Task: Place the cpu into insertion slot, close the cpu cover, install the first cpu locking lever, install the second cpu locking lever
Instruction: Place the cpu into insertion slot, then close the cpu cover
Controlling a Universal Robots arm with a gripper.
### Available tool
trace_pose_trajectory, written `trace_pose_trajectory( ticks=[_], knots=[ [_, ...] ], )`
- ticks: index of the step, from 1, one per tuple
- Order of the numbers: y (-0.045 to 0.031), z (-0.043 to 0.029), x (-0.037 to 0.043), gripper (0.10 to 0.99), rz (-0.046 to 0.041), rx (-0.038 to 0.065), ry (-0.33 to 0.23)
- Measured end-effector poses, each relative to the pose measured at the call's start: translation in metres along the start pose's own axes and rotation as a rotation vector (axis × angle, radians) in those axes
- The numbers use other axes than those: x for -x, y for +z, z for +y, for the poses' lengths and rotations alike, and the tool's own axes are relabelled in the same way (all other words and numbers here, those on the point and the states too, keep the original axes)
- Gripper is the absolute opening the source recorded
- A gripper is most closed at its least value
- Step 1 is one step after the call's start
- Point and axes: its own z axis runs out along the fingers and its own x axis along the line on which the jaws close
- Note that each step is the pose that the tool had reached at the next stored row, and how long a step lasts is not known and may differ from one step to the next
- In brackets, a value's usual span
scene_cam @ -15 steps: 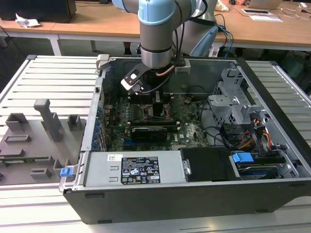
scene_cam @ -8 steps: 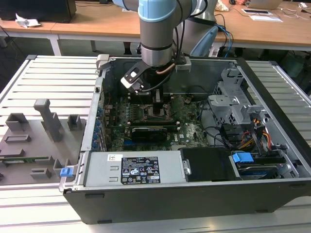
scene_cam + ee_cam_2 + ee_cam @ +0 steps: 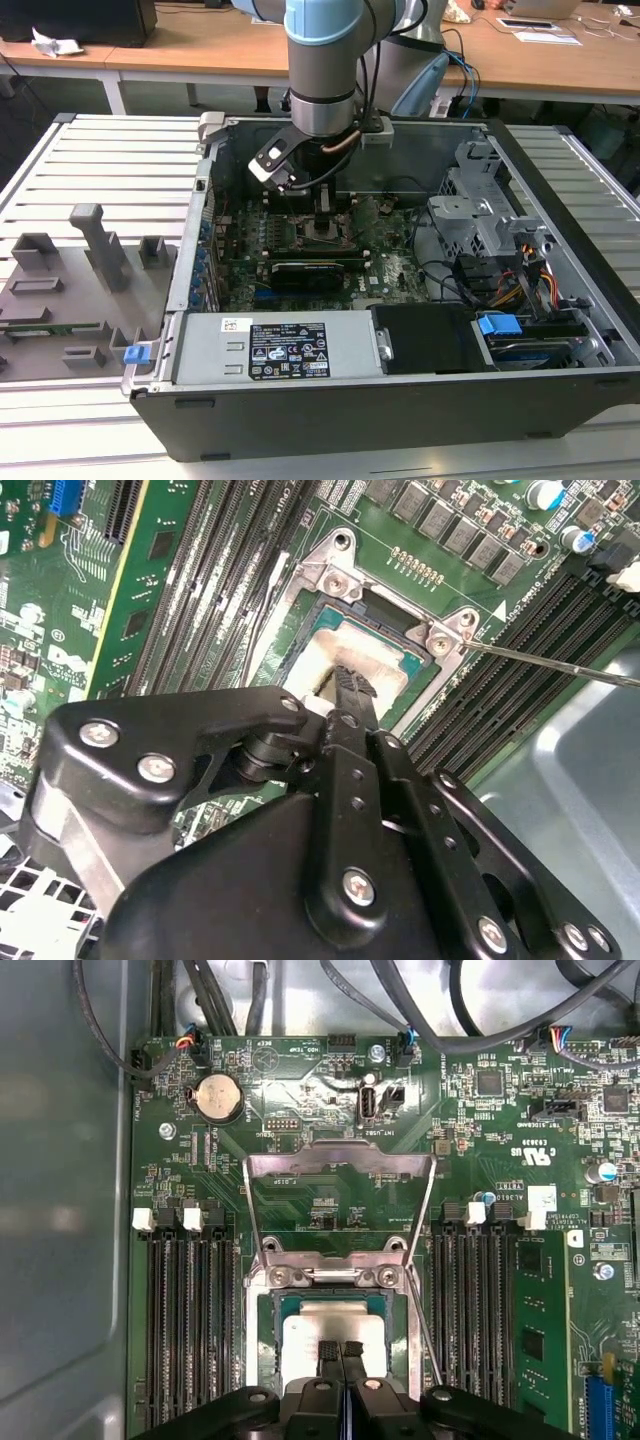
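Silvery-grey cpu point(image 3: 318, 1322) lies flat in the socket point(image 3: 266, 1355) on the green motherboard point(image 3: 300, 1090) and looks level in both wrist views. Gripper point(image 3: 340, 1348) is directly over it. Its black fingertips point(image 3: 328, 1350) are pressed side by side with no gap, clenched on nothing. The tips sit at the chip's top face near the middle of one edge; touching or just above, can't tell. The second wrist view agrees: one finger point(image 3: 352, 685) points down at the pale metal top. The cpu cover point(image 3: 340, 1158) is swung up and open, hinged at the socket edge across from the gripper, with bare board visible through its square window, so it is not closed. A thin lever rod point(image 3: 424, 1325) runs along one side of the socket. In the second wrist view a rod sticks out from a socket corner over the black memory slots point(image 3: 520, 695) towards the grey case wall. A second lever I can't make out for sure. Coin cell point(image 3: 218, 1097) sits beyond the raised cover, cables above it. In the exterior view the blue-grey arm point(image 3: 325, 60) drops straight down into the open computer case point(image 3: 560, 200), its wrist low over the middle of the board. Power supply point(image 3: 285, 350) lies along the near wall, drive cage point(image 3: 480, 215) on the exterior view's right. A grey fixture tray point(image 3: 80, 270) sits outside the case on the exterior view's left, on the slatted table point(image 3: 120, 150).
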Motion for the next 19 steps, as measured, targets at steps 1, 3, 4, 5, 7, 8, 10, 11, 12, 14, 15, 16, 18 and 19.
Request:
trace_pose_trajectory(
  ticks=[1,3,4,5,7,8,10,11,12,14,15,16,18,19],
  knots=[
    [-0.0005,0.0,0.0,0.106,-0.0001,0.0,0.0],
    [-0.0018,0.0002,0.0,0.106,0.0,0.0,0.0],
    [-0.0026,0.0002,0.0,0.106,0.0,0.0,0.0],
    [-0.0032,0.0003,0.0,0.106,0.0,0.0,0.0],
    [-0.0041,0.0004,0.0,0.106,0.0001,0.0,0.0],
    [-0.0044,0.0004,0.0,0.106,0.0001,0.0,0.0],
    [-0.0052,0.0004,0.0,0.106,0.0001,0.0,0.0],
    [-0.0057,0.0004,0.0,0.106,0.0,0.0,0.0],
    [-0.0061,0.0005,0.0,0.106,0.0,0.0,0.0],
    [-0.009,0.0007,0.0,0.106,0.0,0.0,0.0],
    [-0.01,0.0008,0.0,0.106,0.0,0.0,0.0],
    [-0.0112,0.0009,0.0,0.106,0.0001,0.0,0.0],
    [-0.0125,0.0009,0.0,0.106,0.0,0.0,0.0],
    [-0.0129,0.001,0.0,0.106,0.0001,0.0,0.0]
  ],
)
